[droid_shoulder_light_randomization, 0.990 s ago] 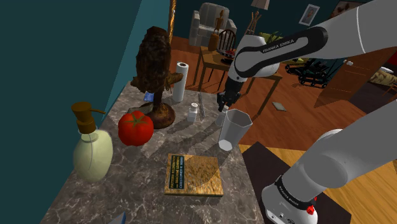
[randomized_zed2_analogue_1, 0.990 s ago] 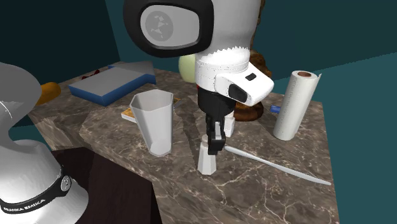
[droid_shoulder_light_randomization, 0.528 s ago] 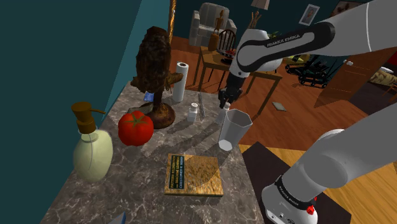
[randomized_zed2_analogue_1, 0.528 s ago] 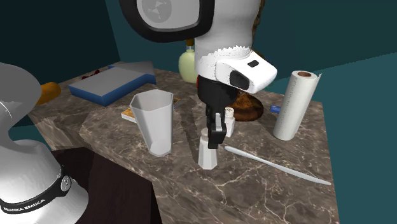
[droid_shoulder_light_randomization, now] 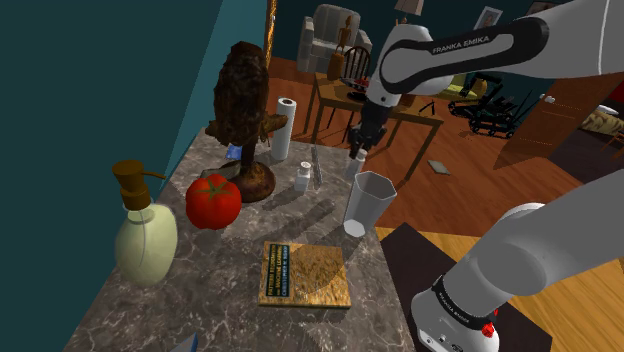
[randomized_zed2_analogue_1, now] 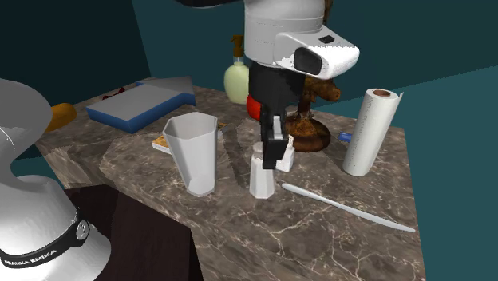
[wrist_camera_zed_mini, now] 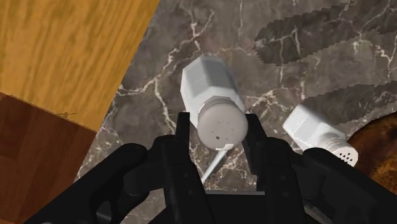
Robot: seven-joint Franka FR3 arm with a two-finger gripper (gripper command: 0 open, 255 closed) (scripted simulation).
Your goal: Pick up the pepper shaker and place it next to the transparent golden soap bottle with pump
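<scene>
The pincer (wrist_camera_zed_mini: 219, 122) is clamped on the white pepper shaker (wrist_camera_zed_mini: 205, 81): its two black fingers (wrist_camera_zed_mini: 184, 137) press on either side of the round, holed cap. The faceted body runs straight away from the pincer, long axis upright and in line with the fingers, base towards the marbled bench (wrist_camera_zed_mini: 267, 76). In the second exterior view the base sits very close over the bench; whether it is clear of the surface I cannot tell. The coming move turns on where the pale yellow soap bottle (droid_shoulder_light_randomization: 146, 240) with its brown pump stands: well apart from the pincer, towards the other end of the bench, beyond the red tomato (droid_shoulder_light_randomization: 213, 201) and the brown statue (droid_shoulder_light_randomization: 243, 110) on its round base. I judge the carry a long one, with the shaker kept upright and high enough to pass the tomato. A second white shaker (wrist_camera_zed_mini: 316, 135) stands just beside one finger and a grey faceted tumbler (randomized_zed2_analogue_1: 194, 152) is near on another side, so either could be knocked unless the pincer rises straight first
</scene>
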